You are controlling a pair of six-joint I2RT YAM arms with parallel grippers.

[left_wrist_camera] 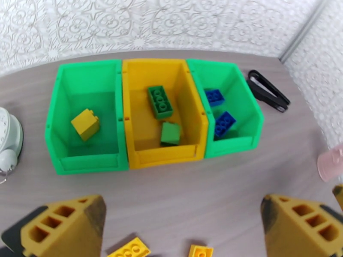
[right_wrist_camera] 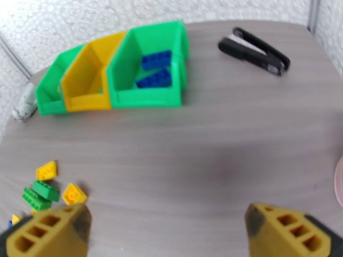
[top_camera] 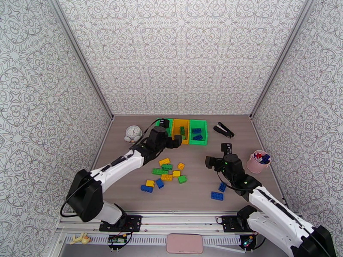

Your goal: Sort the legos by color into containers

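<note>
The containers are three joined bins at the back of the table: a left green bin (left_wrist_camera: pixel 55 125), a yellow bin (left_wrist_camera: pixel 128 125) and a right green bin (left_wrist_camera: pixel 251 121). One yellow lego (left_wrist_camera: pixel 85 124) lies in the left green bin, two green legos (left_wrist_camera: pixel 160 101) in the yellow one, two blue legos (left_wrist_camera: pixel 224 124) in the right one. Several loose legos (top_camera: pixel 166 172) lie mid-table, and two blue legos (top_camera: pixel 217 195) sit near the right arm. My left gripper (top_camera: pixel 170 132) hovers open just before the bins, holding nothing. My right gripper (top_camera: pixel 218 155) is open and empty over bare table.
A white alarm clock (top_camera: pixel 133 133) stands left of the bins. A black stapler (top_camera: pixel 223 129) lies to their right. A pink cup (top_camera: pixel 258 161) with small coloured bits stands by the right wall. Patterned walls close in three sides.
</note>
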